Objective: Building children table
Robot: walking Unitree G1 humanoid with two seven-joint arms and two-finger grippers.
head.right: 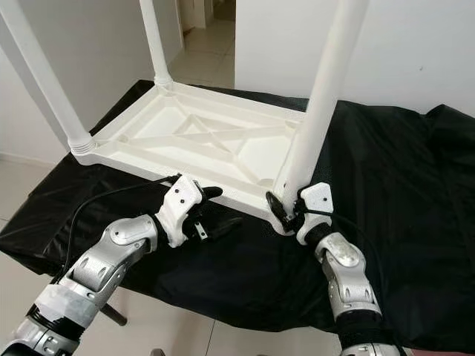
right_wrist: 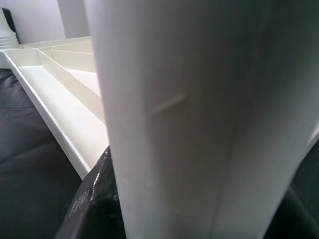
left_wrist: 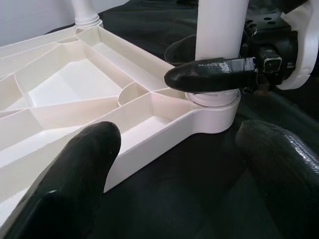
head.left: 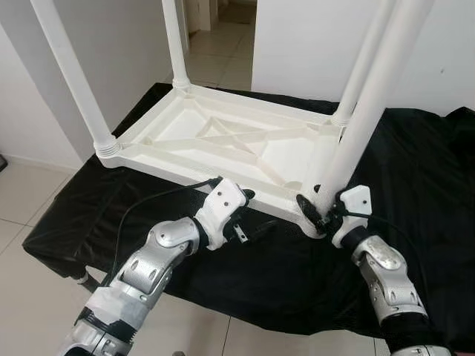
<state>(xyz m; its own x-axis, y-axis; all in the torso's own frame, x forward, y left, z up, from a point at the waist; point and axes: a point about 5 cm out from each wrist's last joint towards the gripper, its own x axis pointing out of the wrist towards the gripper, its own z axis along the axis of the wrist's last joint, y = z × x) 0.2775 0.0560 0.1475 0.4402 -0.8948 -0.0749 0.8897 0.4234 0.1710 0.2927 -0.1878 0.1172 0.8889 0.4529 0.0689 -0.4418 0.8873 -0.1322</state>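
A white plastic children's table (head.left: 223, 141) lies upside down on a black cloth (head.left: 245, 274), with its legs standing up. My right gripper (head.left: 318, 210) is shut on the near-right leg (head.left: 375, 96), just above the corner socket. In the left wrist view its black finger (left_wrist: 209, 74) crosses that leg (left_wrist: 219, 25). The right wrist view has the leg (right_wrist: 199, 99) very close. My left gripper (head.left: 256, 213) is open at the table's near rim, one finger over the underside (left_wrist: 75, 184) and the other over the cloth.
The near-left leg (head.left: 70, 70), far-left leg (head.left: 173, 41) and far-right leg (head.left: 364, 63) rise out of the picture. The cloth-covered surface ends at a tiled floor (head.left: 30, 193) on the left. White walls and a doorway (head.left: 223, 30) lie behind.
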